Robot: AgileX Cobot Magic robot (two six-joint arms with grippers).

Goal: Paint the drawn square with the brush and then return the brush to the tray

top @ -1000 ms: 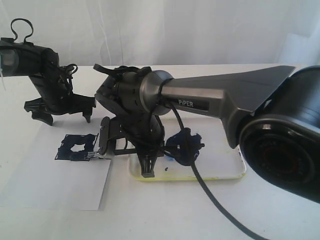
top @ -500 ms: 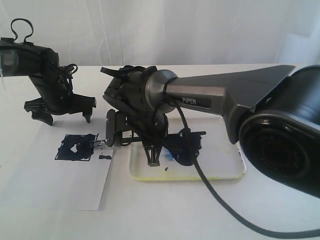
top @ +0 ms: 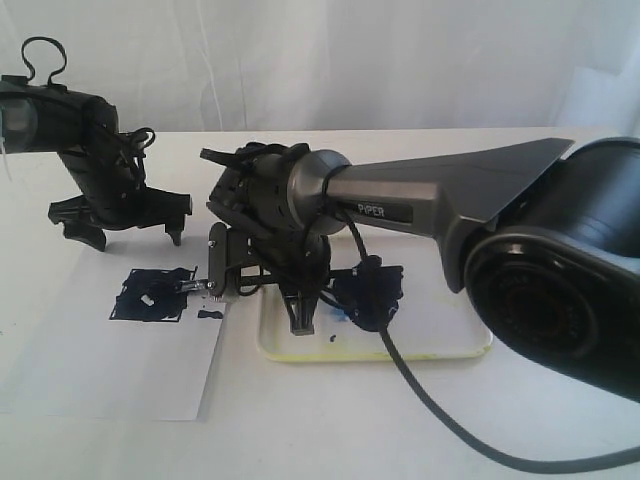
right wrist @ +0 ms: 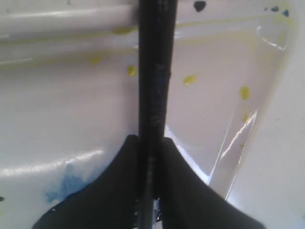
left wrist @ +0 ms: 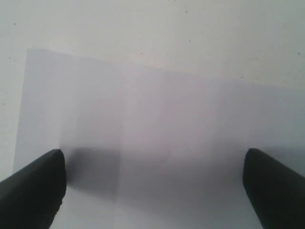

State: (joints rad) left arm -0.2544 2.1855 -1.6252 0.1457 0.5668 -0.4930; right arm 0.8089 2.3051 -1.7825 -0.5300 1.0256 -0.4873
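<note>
While I hold brush (right wrist: 155, 71) pinched in right gripper (right wrist: 151, 143) over tray (top: 440, 345), bristles sit inside drawn square (top: 152, 297), mostly blue. Left gripper (top: 120, 225) spread wide, empty. Risk: loaded tip dragging past outline, smearing paper (top: 110, 370).

Left of the tray (top: 445, 335), drawn square (top: 150, 297) on the paper sheet (top: 110, 370)

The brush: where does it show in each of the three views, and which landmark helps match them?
Exterior view: the brush, left of centre, tip inside the painted square.
Left wrist view: not in it.
Right wrist view: its black handle fills the centre, over the tray.
Shared landmark: the tray, exterior and right wrist views.
</note>
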